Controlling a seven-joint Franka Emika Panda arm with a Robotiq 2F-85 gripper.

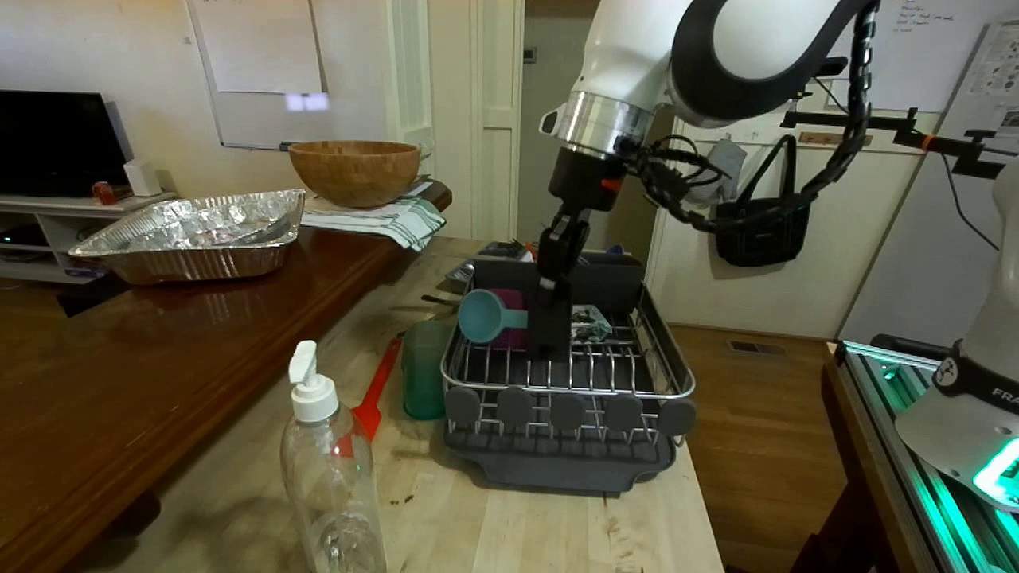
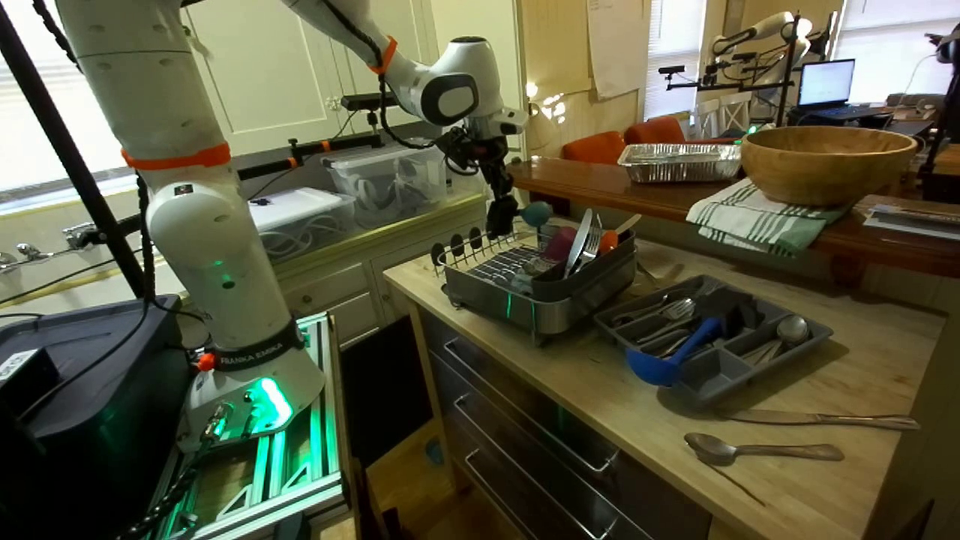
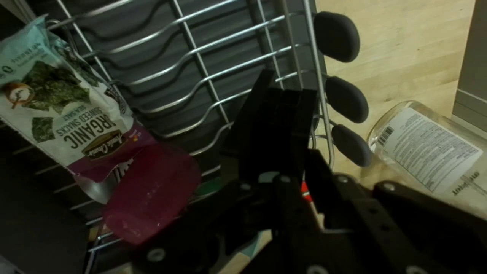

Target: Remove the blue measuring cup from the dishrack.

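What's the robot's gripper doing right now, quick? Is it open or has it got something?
Gripper: closed, holding the light-blue measuring cup by its short handle.

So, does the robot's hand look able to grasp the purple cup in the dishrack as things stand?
Probably not yet: the hand seems shut on the blue measuring cup, so it should release that first. The purple cup looks mostly uncovered from above.
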